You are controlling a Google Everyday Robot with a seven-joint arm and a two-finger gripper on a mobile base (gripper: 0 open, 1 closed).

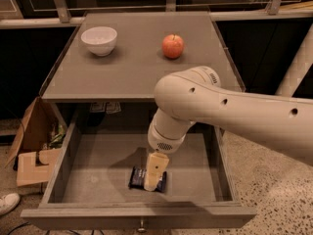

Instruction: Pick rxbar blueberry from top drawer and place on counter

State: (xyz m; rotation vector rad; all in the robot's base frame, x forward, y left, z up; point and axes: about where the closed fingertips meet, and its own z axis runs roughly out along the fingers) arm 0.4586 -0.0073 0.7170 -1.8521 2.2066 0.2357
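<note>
Alignment looks basically sorted: the small flat navy-blue wrapped snack bar (137, 178) lies on the bottom of the wide shallow grey wooden drawer (93, 165), close to the front wall. Its long axis runs side to side along that wall, and the arm's tan hand (155, 176) is right over its right half. Can't tell if the hand is open or closed on it; the flat grey square worktop (132, 75) is up and behind.

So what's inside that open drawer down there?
Just one dark blue snack bar, lying near the front on the grey bottom of the drawer. The robot's tool hangs right over it and covers much of it. The arm hides part of the back.
</note>
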